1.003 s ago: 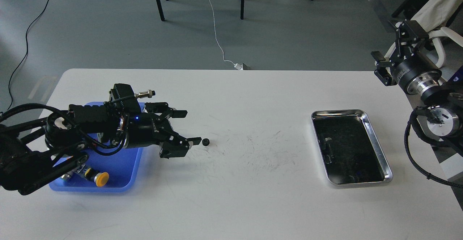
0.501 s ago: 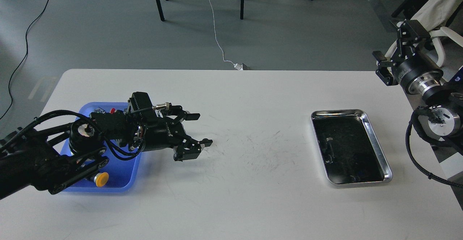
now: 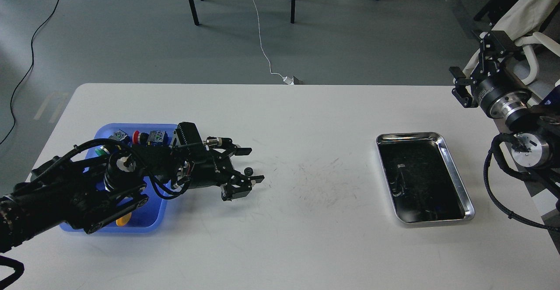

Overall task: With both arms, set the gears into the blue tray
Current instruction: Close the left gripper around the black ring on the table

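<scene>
Left hand (image 3: 250,165): low over the table (image 3: 306,237), left of centre frame, fingers spread wide, one finger above and one below a gap.
Gear (image 3: 248,171): tiny black toothed wheel lying on the table right in that gap, close against the lower finger; whether it touches is too small to tell.
Step in hand: looks like the pinch is about to happen, with the fingers straddling the gear and nothing gripped yet.
How to do it well: close slowly and evenly, because a wheel this small can skate off sideways if one finger meets it first; keep the fingertips right down at the table so they catch the rim, not the air above it.
Blue tray (image 3: 159,211): lower left of the frame, partly under the left arm, just behind the hand, so a short carry back once the gear is held.
In the tray: coloured push-button switches (image 3: 140,137) along its upper edge; drop the gear on bare blue floor, clear of them.
Right hand (image 3: 470,78): upper right corner, raised off the table, fingers spread open.
Steel tray (image 3: 455,172): right of centre, dark inside, no gear made out there.
</scene>
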